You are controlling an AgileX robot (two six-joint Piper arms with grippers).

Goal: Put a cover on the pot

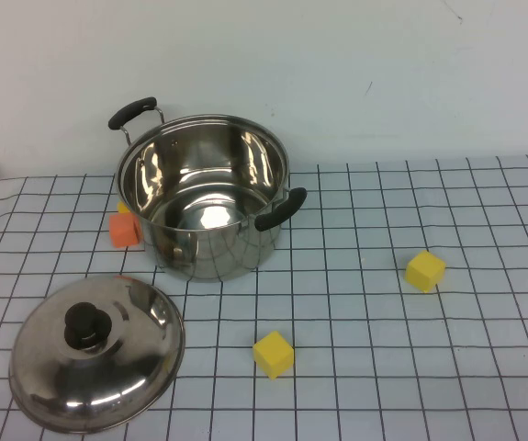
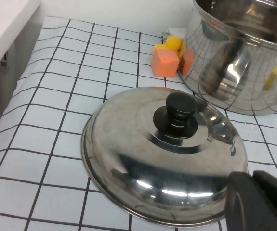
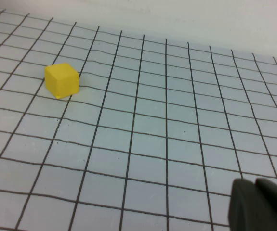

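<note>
The pot [image 1: 204, 197] and lid [image 1: 94, 354] are mirror-bright steel with black handles and a black knob [image 1: 86, 324], the cubes [image 1: 274, 354] are yellow or orange [image 1: 124, 230], the table cover [image 1: 410, 367] is pale with a black grid, and both grippers, left gripper [image 2: 258, 202] and right gripper [image 3: 261, 204], are dark grey.

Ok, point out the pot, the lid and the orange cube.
pot [image 1: 210, 246], high view, on its front outer wall.
lid [image 1: 140, 322], high view, on the steel dome beside the knob.
orange cube [image 2: 164, 63], left wrist view, on its front face.
</note>
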